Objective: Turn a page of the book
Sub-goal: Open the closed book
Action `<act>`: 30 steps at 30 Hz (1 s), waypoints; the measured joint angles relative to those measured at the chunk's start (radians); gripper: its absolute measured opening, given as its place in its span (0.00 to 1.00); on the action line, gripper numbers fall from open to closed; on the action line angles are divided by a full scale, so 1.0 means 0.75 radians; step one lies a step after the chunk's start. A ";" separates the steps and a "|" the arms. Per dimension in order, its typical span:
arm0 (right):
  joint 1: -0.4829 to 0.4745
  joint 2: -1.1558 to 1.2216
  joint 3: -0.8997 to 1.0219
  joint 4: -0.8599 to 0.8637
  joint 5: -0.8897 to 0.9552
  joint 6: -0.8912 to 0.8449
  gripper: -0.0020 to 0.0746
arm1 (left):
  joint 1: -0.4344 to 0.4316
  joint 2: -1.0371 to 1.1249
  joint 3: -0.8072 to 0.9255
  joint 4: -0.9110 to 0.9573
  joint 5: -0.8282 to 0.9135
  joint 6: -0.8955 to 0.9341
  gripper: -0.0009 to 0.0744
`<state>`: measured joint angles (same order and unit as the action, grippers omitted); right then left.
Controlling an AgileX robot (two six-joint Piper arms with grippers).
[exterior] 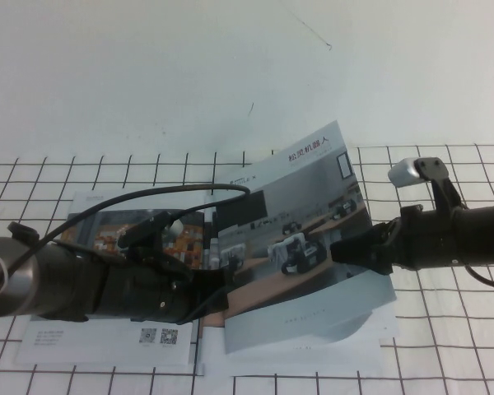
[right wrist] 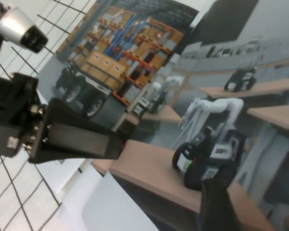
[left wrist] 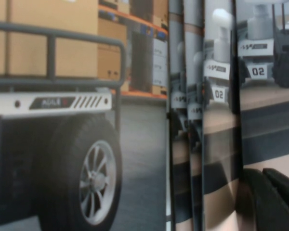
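Observation:
The book (exterior: 107, 339) lies open on the gridded table. Its left sheet carries the warehouse photo (left wrist: 77, 120) and QR codes. The page (exterior: 305, 206), printed with small robots on wooden desks, stands lifted and tilted above the right half. My left gripper (exterior: 212, 290) rests by the spine, shut, with its dark fingers (left wrist: 274, 197) down on the paper beside the fanned sheet edges. My right gripper (exterior: 343, 248) reaches in from the right to the page's right edge and is open. One finger (right wrist: 216, 207) lies against the page's printed face (right wrist: 149, 163); the other is hidden.
More flat sheets (exterior: 370, 337) lie under the lifted page. A black cable (exterior: 148, 197) loops from the left arm over the left sheet. The left arm's body (right wrist: 62, 134) shows in the right wrist view. The gridded mat (exterior: 453, 346) stretches on to the right.

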<state>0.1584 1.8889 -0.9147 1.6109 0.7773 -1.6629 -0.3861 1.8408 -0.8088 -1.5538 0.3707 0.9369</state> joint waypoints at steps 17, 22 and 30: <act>0.002 -0.047 0.000 0.104 0.230 -0.023 0.46 | 0.000 0.003 0.000 0.000 0.006 0.002 0.01; 0.002 -0.121 0.000 0.104 0.282 -0.024 0.46 | 0.000 0.003 0.000 0.000 0.006 0.002 0.01; 0.005 -0.143 0.000 0.104 0.277 -0.024 0.46 | 0.000 0.005 0.000 0.005 0.009 0.005 0.01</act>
<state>0.1624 1.7817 -0.9147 1.6891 0.9849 -1.6812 -0.3861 1.8444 -0.8088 -1.5498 0.3775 0.9407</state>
